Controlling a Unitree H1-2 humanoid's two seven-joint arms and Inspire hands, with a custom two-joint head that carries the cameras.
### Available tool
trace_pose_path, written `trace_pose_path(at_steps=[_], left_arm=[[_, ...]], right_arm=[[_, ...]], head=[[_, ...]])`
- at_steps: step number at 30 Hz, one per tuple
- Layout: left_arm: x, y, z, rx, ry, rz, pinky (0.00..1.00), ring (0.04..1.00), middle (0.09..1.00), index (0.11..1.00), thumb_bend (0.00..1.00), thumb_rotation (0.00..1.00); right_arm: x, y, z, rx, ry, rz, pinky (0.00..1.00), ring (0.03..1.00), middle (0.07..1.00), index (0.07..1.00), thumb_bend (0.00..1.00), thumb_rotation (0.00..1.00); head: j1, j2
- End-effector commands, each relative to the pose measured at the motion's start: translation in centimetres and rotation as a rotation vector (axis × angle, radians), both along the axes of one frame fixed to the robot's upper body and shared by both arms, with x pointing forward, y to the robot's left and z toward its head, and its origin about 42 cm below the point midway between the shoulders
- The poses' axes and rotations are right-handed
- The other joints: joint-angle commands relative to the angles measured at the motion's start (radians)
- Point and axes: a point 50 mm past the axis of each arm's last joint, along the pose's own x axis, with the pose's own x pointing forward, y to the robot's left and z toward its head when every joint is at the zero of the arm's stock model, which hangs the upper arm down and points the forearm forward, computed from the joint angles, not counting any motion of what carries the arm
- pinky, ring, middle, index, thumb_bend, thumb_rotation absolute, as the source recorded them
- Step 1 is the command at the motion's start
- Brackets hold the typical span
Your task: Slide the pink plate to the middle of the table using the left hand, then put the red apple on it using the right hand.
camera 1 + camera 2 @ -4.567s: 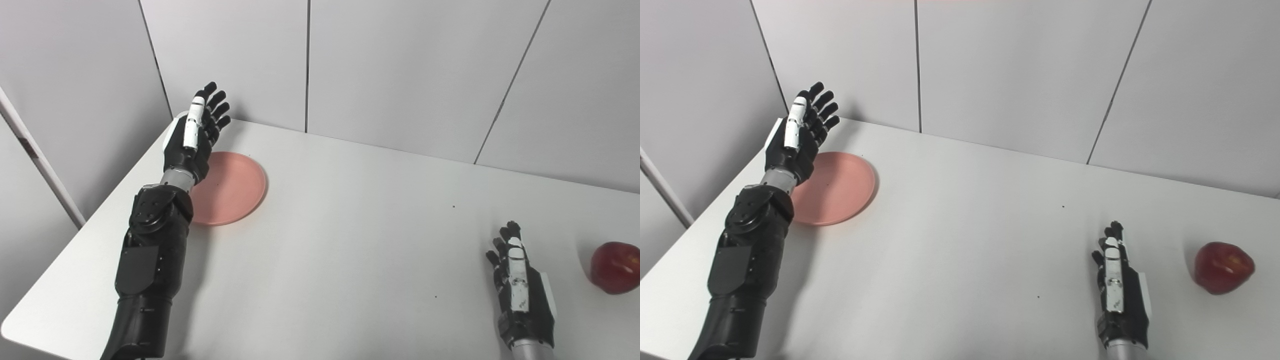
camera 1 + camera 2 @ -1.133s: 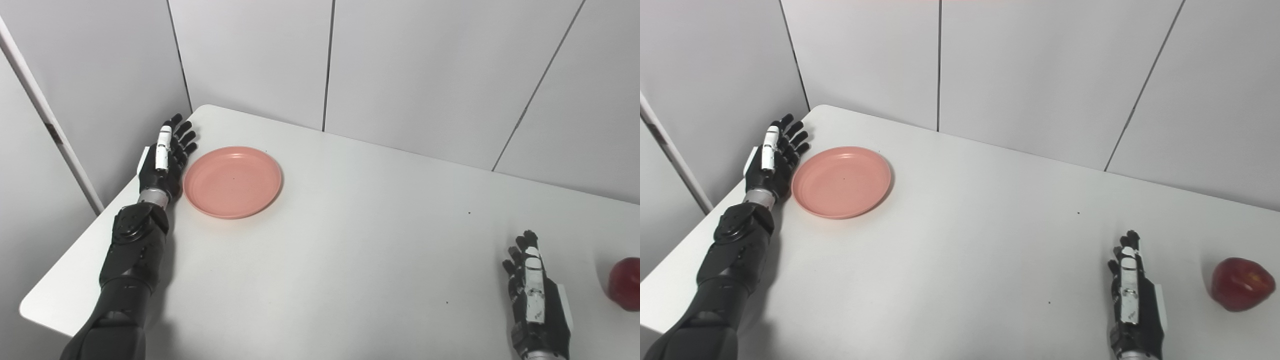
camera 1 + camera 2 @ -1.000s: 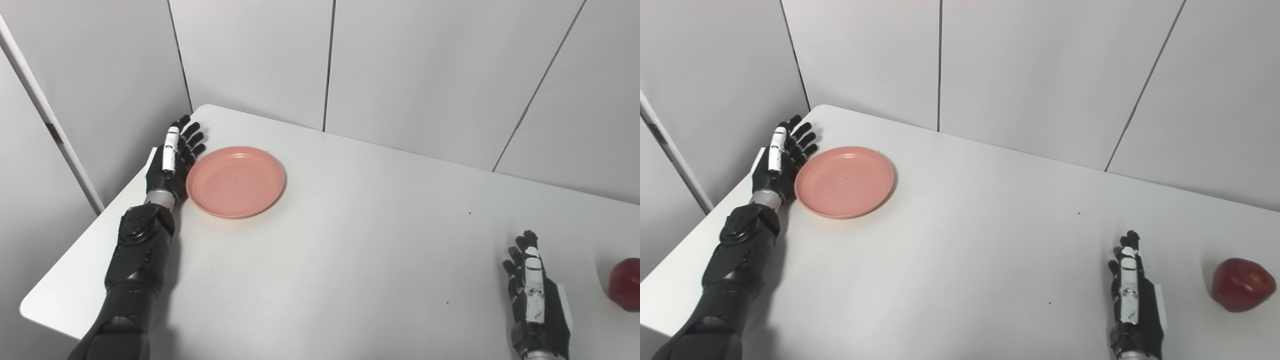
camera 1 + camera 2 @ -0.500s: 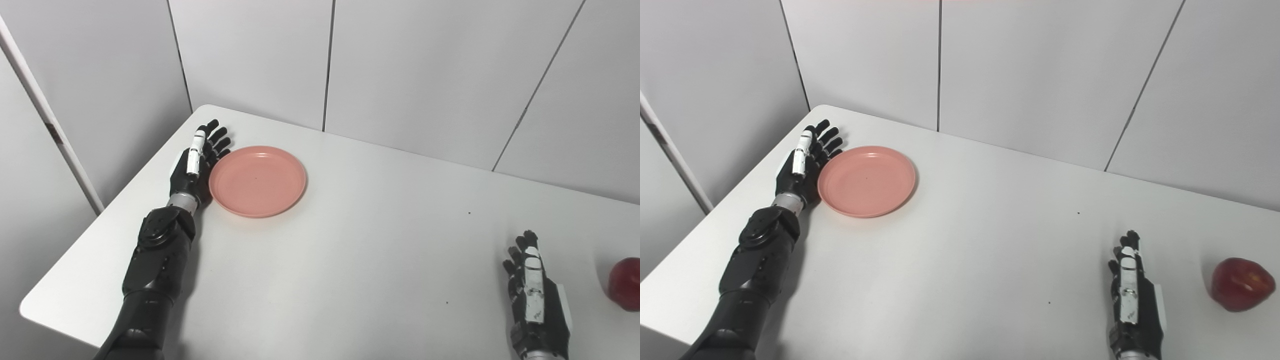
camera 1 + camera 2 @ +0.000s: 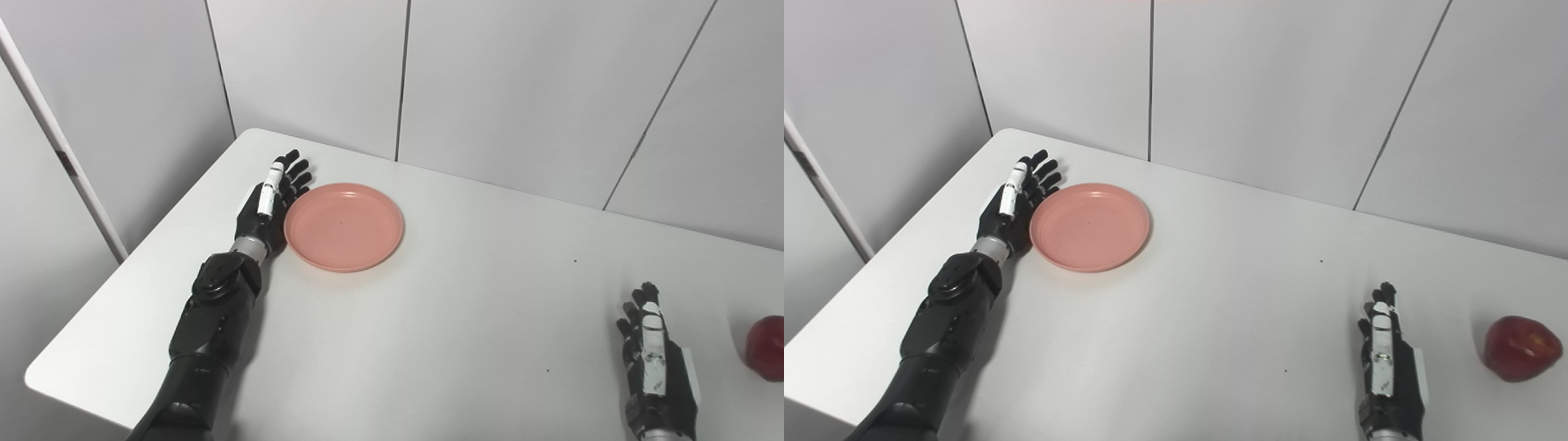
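The pink plate (image 5: pixel 343 226) lies flat on the white tabletop (image 5: pixel 429 343) in the upper left part of the frame, left of the tabletop's middle and near its far edge. The plate is bare, with a single tiny dark speck near its centre.

The left hand (image 5: pixel 267 205) stands on its edge at the plate's left rim, palm turned toward the plate, fingers (image 5: pixel 293 174) stretched out straight and slightly apart, pointing to the upper right. It holds nothing; the heel and palm appear to press against the rim, though the exact line of contact is hidden behind the hand. The black left forearm runs from it down to the lower left of the frame.

The right hand (image 5: pixel 1387 373) rests low at the lower right, fingers extended forward and close together, grasping nothing. It is well apart from the plate.

The red apple (image 5: pixel 1521 348) sits on the tabletop at the far right edge of the frame, near the right hand but not touching it; in the left eye view it is partly cut off by the frame.

Pale grey wall panels (image 5: pixel 508 86) with thin dark seams rise behind the tabletop.
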Motion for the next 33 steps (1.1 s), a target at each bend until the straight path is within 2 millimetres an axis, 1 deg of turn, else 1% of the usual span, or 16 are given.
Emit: trace_pose_path(at_steps=[1, 4, 6, 10, 21, 26, 33], left_arm=[[0.0, -1.7, -1.6, -0.026, 0.072, -0.039, 0.97, 0.932, 0.927, 0.910, 0.30, 1.00], [0.3, -2.5, -1.8, -0.030, 0.067, -0.061, 0.95, 0.927, 0.922, 0.904, 0.30, 1.00], [0.4, -3.0, -1.8, -0.038, 0.062, -0.078, 0.96, 0.934, 0.928, 0.909, 0.30, 1.00], [0.5, -3.9, -1.8, -0.014, 0.060, -0.112, 0.95, 0.934, 0.929, 0.912, 0.31, 1.00], [0.7, -6.3, -2.1, -0.015, 0.070, -0.181, 0.96, 0.940, 0.936, 0.917, 0.34, 1.00], [0.6, -7.2, -2.3, 0.002, 0.080, -0.205, 0.93, 0.919, 0.918, 0.905, 0.33, 1.00], [0.4, -8.4, -2.8, 0.009, 0.092, -0.242, 0.90, 0.899, 0.899, 0.883, 0.35, 1.00]], right_arm=[[0.3, 0.2, 1.3, 0.004, -0.055, 0.008, 1.00, 1.000, 1.000, 1.000, 0.20, 1.00], [0.4, 0.4, 1.4, 0.000, -0.061, 0.002, 1.00, 1.000, 1.000, 1.000, 0.18, 1.00], [0.4, 0.5, 1.5, 0.005, -0.060, 0.002, 1.00, 1.000, 1.000, 1.000, 0.18, 1.00], [0.4, 0.7, 1.5, 0.011, -0.061, 0.001, 1.00, 1.000, 1.000, 1.000, 0.17, 1.00], [0.4, 1.0, 1.7, 0.015, -0.057, -0.001, 1.00, 1.000, 1.000, 1.000, 0.17, 1.00], [0.4, 1.2, 1.7, 0.022, -0.060, -0.001, 1.00, 1.000, 1.000, 1.000, 0.16, 1.00], [0.3, 1.5, 1.9, 0.018, -0.053, 0.001, 1.00, 1.000, 1.000, 1.000, 0.18, 1.00]], head=[[-0.005, 0.001], [-0.013, 0.003], [-0.019, 0.005], [-0.028, 0.007], [-0.050, 0.018], [-0.059, 0.022], [-0.071, 0.030]])
